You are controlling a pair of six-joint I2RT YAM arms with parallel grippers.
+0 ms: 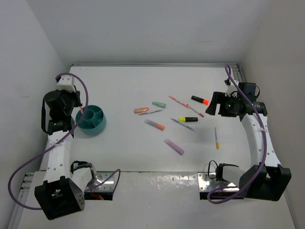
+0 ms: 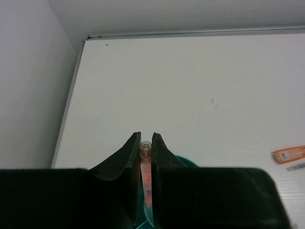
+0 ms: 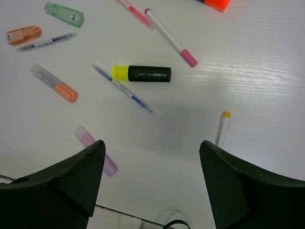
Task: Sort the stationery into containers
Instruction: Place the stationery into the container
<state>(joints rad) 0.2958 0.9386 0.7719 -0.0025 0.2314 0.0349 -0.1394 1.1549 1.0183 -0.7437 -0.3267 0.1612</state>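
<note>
Left wrist view: my left gripper (image 2: 147, 139) is clamped on a pink pen (image 2: 146, 167), long axis across my fingers, lower end directly over the teal bowl (image 1: 97, 127).

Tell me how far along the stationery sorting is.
Barely begun. Done: nothing visible inside the teal bowl. In hand: the left gripper is shut on a pink pen above it. Left: about eleven pieces lie outside it, like the yellow-capped black highlighter near the open right gripper.

Eleven loose pens and markers (image 1: 174, 146), one held pen (image 2: 146, 167), one bowl (image 1: 97, 126).
</note>
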